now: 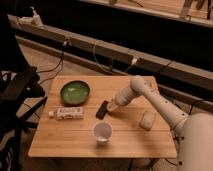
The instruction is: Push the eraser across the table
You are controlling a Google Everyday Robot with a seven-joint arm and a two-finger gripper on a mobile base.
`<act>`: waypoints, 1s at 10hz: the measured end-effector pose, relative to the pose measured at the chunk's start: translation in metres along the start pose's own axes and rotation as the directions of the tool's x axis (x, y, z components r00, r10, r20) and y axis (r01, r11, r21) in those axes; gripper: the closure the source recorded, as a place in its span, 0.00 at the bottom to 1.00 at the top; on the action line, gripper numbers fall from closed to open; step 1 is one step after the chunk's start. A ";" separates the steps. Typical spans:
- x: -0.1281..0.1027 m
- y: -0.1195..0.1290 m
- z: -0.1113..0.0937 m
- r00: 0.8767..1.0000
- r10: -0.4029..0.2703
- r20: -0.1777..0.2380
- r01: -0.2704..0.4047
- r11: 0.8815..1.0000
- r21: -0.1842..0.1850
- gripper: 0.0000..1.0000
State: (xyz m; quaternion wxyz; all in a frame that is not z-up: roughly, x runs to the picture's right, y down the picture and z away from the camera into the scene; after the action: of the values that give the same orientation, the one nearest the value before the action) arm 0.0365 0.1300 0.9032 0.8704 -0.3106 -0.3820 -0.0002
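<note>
A dark, flat rectangular eraser (102, 109) lies near the middle of the wooden table (75, 137), angled slightly. My white arm reaches in from the right, and the gripper (112, 106) sits low at the table surface right against the eraser's right end. The gripper's tip appears to touch the eraser.
A green bowl (75, 92) stands at the back left. A white tube (67, 113) lies left of the eraser. A white cup (102, 132) stands in front of the eraser. A pale crumpled object (147, 120) lies to the right under the arm.
</note>
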 end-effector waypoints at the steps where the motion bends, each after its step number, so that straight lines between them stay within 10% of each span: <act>1: -0.008 -0.002 0.008 1.000 -0.018 0.015 0.019 1.000 -0.015 1.00; 10: -0.061 -0.020 0.030 0.983 -0.177 0.050 0.179 0.984 -0.026 0.98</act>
State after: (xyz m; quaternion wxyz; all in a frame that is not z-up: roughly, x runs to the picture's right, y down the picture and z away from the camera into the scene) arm -0.0317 0.1156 0.8887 0.8528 -0.2883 -0.4286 -0.0765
